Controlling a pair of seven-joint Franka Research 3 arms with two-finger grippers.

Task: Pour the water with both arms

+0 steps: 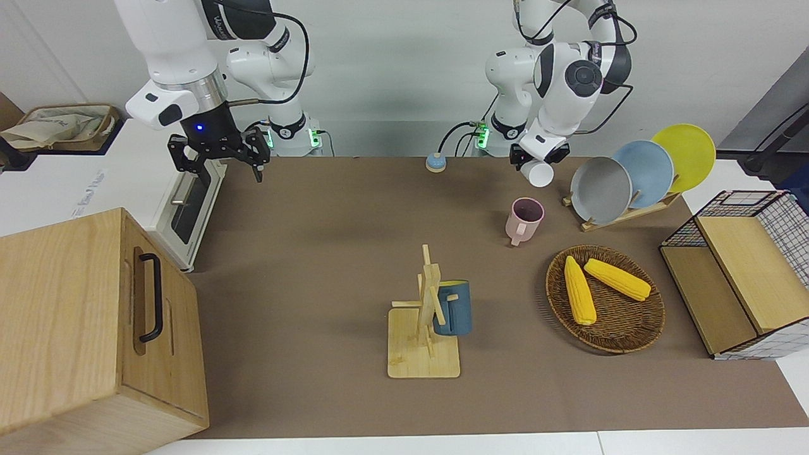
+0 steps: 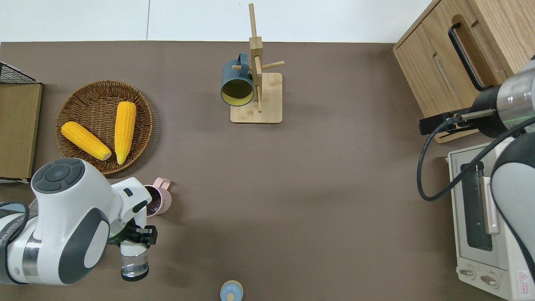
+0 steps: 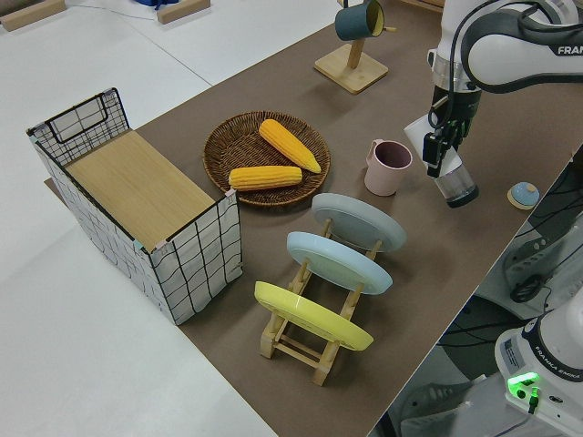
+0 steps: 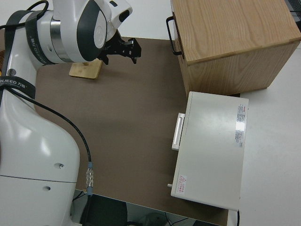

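Container (image 2: 134, 262) was held tilted, clamped in the left gripper (image 2: 140, 235) over bare bench (image 2: 292, 188) beside the pink mug (image 1: 525, 218), right gripper (image 1: 218, 155) parked with fingers apart; pouring was judged pending, alignment over the mug being required next.

Pink mug (image 1: 525, 218), yellow corn (image 1: 579, 291)
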